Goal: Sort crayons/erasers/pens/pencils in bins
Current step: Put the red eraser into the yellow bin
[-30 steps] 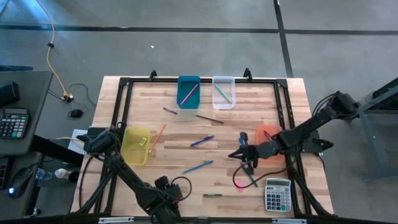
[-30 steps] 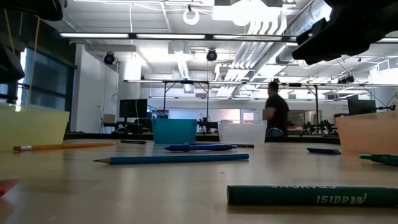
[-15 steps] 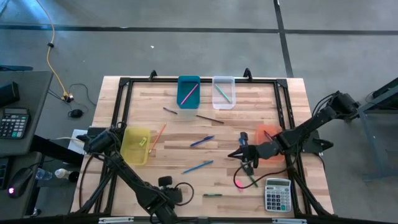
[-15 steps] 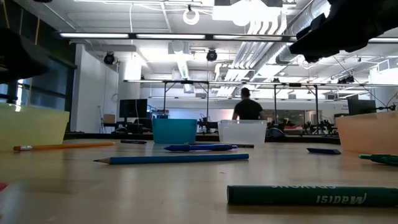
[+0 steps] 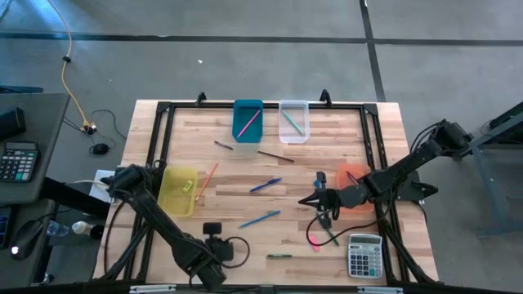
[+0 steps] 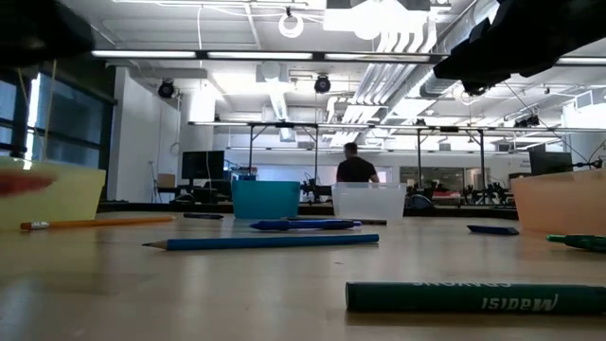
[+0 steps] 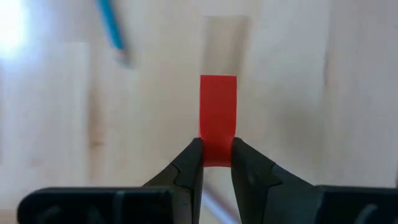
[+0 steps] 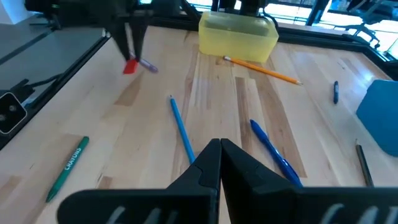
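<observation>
One red eraser (image 7: pixel 218 118) sits pinched between the closed fingers of the left pincer (image 7: pixel 217 160), lifted off the bench (image 5: pixel 229 181) near its front edge — close to the yellow bin (image 5: pixel 179 189). The right pincer (image 8: pixel 219 155) — fingers pressed together, holding nothing — hovers beside the orange bin (image 5: pixel 353 175) toward the right edge.

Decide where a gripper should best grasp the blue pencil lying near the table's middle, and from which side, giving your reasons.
Grip the blue pencil at mid-length, coming straight down from above, fingers closing across its thin shaft. It lies flat on the bare table with nothing touching it, so the middle probably keeps it balanced.
</observation>
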